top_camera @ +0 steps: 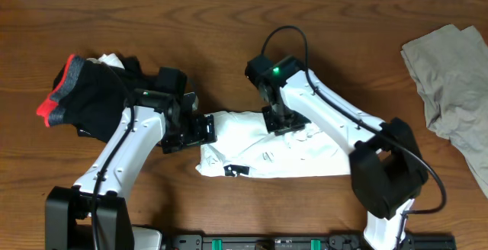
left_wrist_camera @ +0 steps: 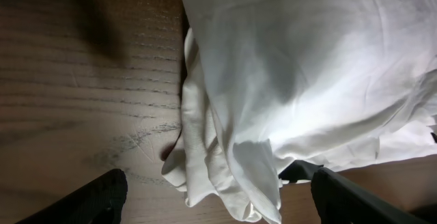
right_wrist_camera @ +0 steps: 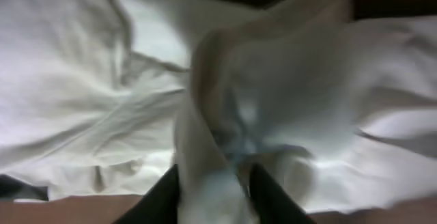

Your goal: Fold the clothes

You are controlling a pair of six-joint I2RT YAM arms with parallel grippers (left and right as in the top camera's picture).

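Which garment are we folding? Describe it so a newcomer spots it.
On the wooden table, look at the centre. The white shirt lies there in a crumpled band with small black marks. It is the only white item; a black and red garment lies far left, a khaki garment far right.

white T-shirt (top_camera: 293, 162), rumpled long strip — on table (top_camera: 229, 21)

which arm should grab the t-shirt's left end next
Left. The left gripper is open at the white T-shirt's left end; the right gripper is mid-shirt with a fold between its fingers.
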